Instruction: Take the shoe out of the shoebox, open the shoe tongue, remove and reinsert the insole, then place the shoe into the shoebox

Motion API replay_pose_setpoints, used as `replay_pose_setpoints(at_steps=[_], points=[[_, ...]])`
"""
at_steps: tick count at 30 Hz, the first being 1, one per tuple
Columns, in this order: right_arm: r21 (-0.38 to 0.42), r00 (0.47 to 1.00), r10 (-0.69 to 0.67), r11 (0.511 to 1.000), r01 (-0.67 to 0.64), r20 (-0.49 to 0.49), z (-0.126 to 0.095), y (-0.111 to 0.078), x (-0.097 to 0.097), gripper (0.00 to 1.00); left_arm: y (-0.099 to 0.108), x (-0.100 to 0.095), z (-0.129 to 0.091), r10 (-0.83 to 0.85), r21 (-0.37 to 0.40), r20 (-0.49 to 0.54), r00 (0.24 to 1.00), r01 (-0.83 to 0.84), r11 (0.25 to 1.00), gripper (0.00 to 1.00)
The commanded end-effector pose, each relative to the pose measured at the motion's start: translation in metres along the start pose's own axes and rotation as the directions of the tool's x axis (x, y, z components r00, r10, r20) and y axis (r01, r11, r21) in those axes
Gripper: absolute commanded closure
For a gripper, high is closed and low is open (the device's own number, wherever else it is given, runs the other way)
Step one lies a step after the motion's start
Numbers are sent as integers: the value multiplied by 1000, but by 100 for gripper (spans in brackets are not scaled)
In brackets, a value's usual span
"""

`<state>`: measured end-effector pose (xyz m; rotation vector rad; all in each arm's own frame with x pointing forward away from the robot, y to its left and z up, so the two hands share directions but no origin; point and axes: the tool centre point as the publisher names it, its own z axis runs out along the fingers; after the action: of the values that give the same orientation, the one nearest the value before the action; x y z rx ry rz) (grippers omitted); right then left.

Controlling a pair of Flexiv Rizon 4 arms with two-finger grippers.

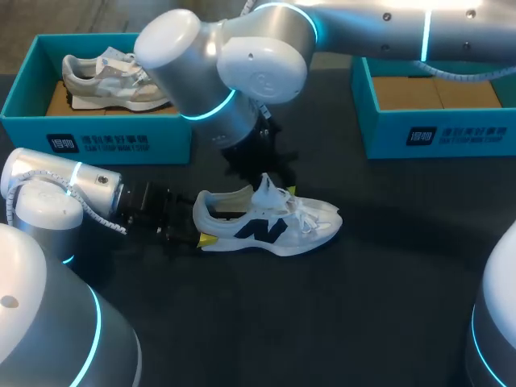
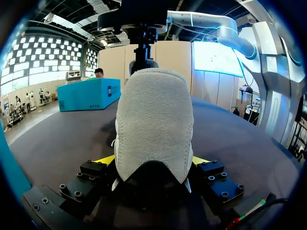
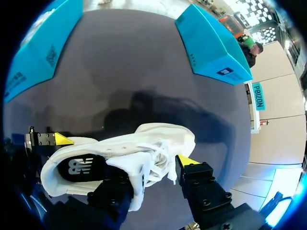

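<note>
White lace-up sneaker with dark side logo (image 1: 270, 226) stands on its sole mid dark desk (image 1: 387, 290), toe right, outside the shoebox. Left tool (image 2: 153, 162) clenched on the heel from both sides, presumably to anchor it for tongue work. Right tool (image 3: 154, 171) sits over tongue and laces; whether it grips them, cannot tell. Open teal cardboard shoebox (image 1: 439, 133) at far right.

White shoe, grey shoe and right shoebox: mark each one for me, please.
white shoe (image 1: 268, 230): head view, on the dark side logo.
grey shoe (image 1: 105, 85): head view, on its midfoot.
right shoebox (image 1: 387, 133): head view, on the front wall.
</note>
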<state>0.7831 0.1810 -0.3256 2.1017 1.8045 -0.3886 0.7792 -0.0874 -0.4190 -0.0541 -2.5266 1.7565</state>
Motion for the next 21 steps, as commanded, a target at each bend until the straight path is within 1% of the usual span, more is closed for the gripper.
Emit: replay_pose_setpoints(at_steps=[1,2,4,7,9,18,21], points=[[5,1000,16,1000,-16,-15,1,-1,-11,61,4,0,0,0,0,-1,1000,0,1000,100],[8,1000,22,1000,-22,-18,2,-1,-14,64,4,0,0,0,0,-1,1000,0,1000,100],[12,999,32,999,-32,-20,3,-1,-18,65,4,0,0,0,0,-1,1000,0,1000,100],[19,999,44,999,-44,-23,4,-1,-22,70,4,0,0,0,0,-1,1000,0,1000,100],[23,998,51,998,-50,-24,5,-2,-24,75,4,0,0,0,0,-1,1000,0,1000,100],[36,997,70,997,-68,-34,9,-4,-34,85,4,0,0,0,0,-1,1000,0,1000,100],[47,996,85,995,-83,-32,13,-5,-40,91,4,0,0,0,0,-1,1000,0,1000,100]])
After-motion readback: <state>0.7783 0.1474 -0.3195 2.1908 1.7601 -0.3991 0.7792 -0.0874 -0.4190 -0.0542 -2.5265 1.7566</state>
